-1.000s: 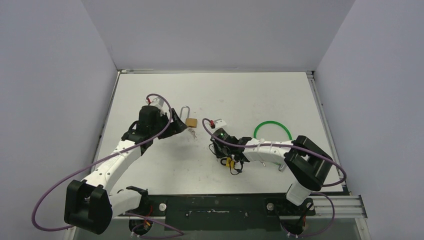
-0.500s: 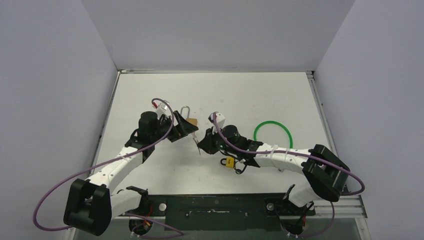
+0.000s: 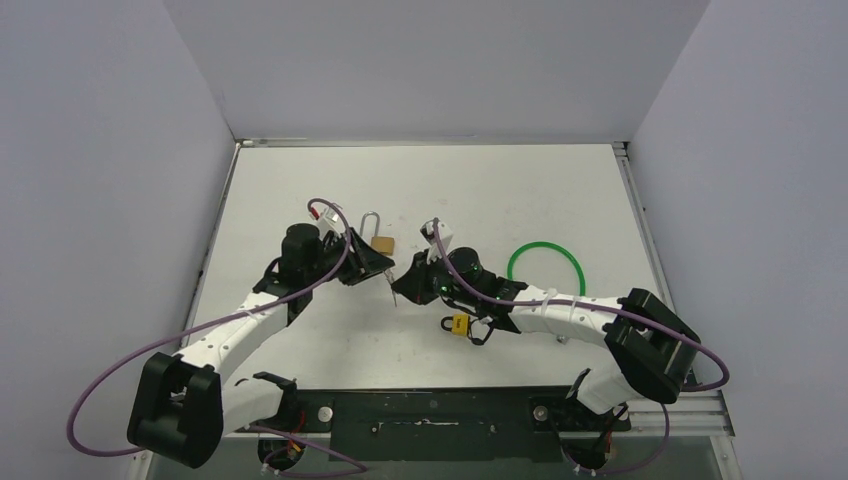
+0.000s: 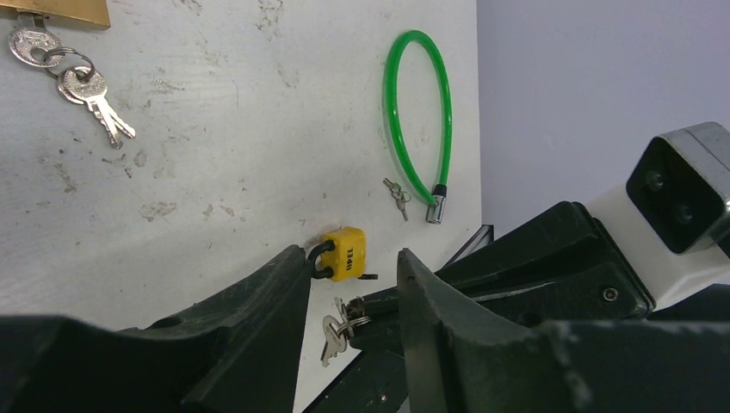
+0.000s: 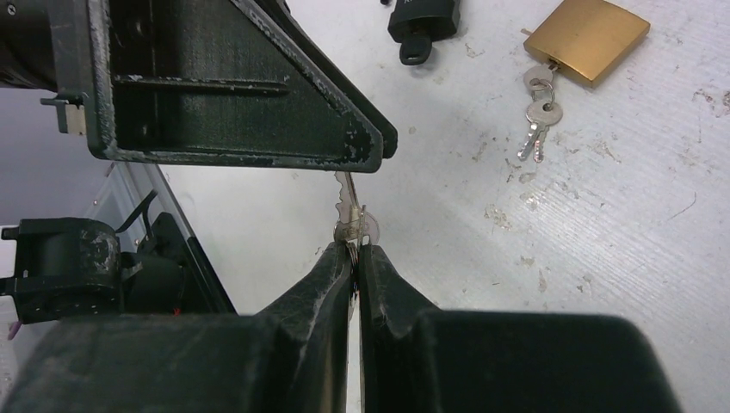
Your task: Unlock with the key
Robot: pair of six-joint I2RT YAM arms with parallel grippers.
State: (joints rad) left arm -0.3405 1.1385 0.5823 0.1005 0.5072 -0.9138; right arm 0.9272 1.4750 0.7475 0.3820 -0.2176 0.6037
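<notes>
Right wrist view: key (image 5: 347,205) clamped in closed right gripper (image 5: 355,258), key tip just beside left gripper (image 4: 355,274), its jaws seen apart, brass padlock (image 5: 587,39) lying nearby.

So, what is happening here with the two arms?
The right gripper pinches a small key above the table and holds it toward the left gripper, whose jaws stand open right by the key. It looks like a handover, not yet done. No lock is being touched: the yellow padlock, the brass padlock and the green cable lock all lie on the table.
</notes>
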